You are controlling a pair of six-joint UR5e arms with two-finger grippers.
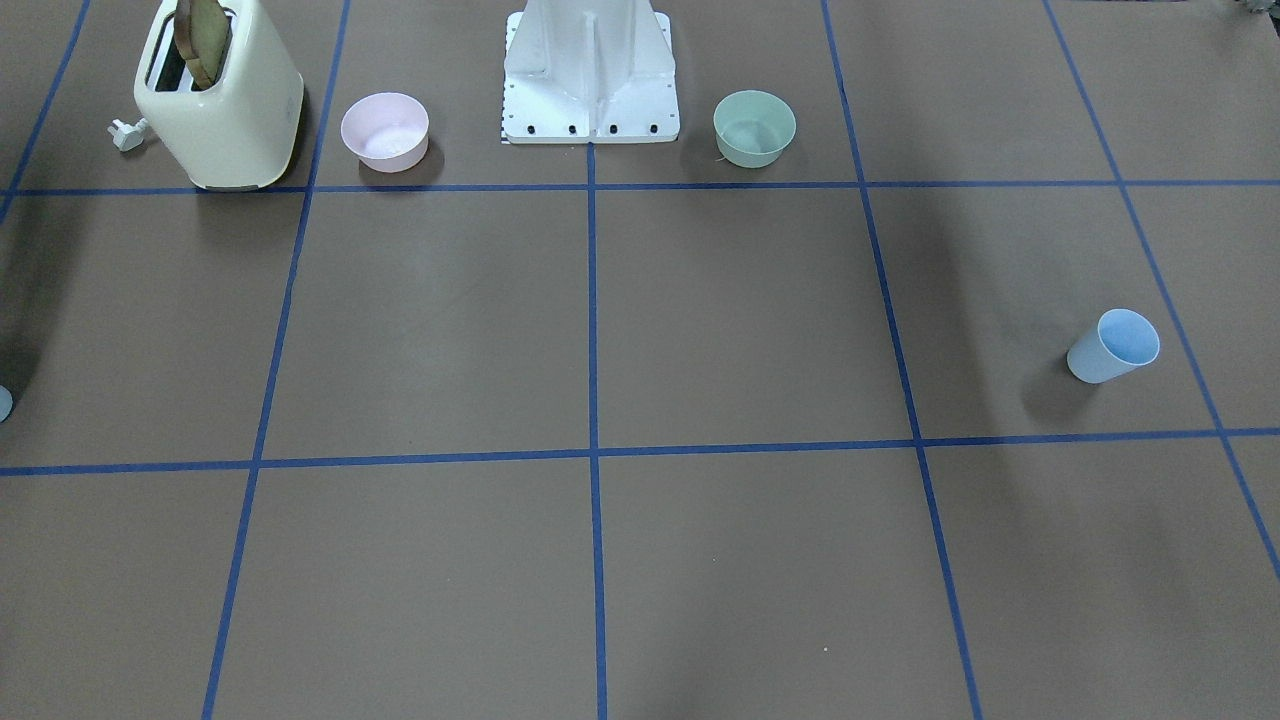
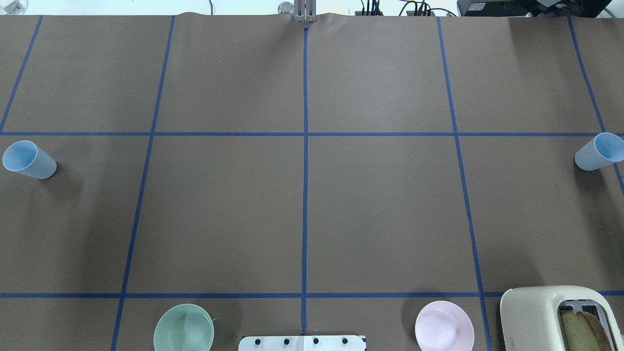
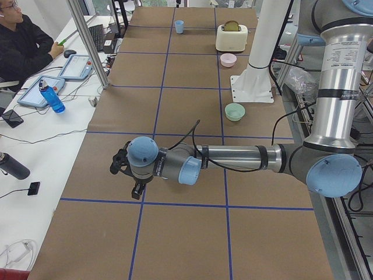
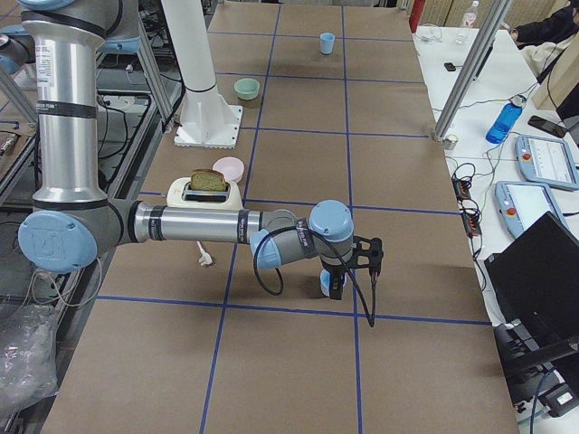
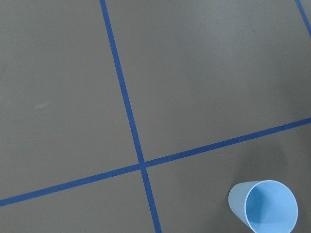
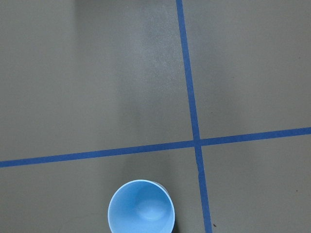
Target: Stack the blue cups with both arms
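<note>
The two blue cups stand upright on the table (image 2: 380, 214), mouths up and well apart. The left blue cup (image 2: 29, 160) is far from the white pedestal (image 1: 590, 80), out on the robot's left and forward of it. The right blue cup (image 2: 598, 152) is about as far from the pedestal on the right.

The left gripper (image 3: 136, 189) hangs pointing down, far out on the pedestal's left. The right gripper (image 4: 336, 285) hangs seemingly just over the right blue cup. Both claws are wide open.

A mint-green bowl (image 1: 754, 127) sits just beside the pedestal on its left and a pink bowl (image 1: 385, 131) on its right. A cream toaster (image 1: 222, 100) holding a bread slice (image 1: 200, 40) stands farther right.
</note>
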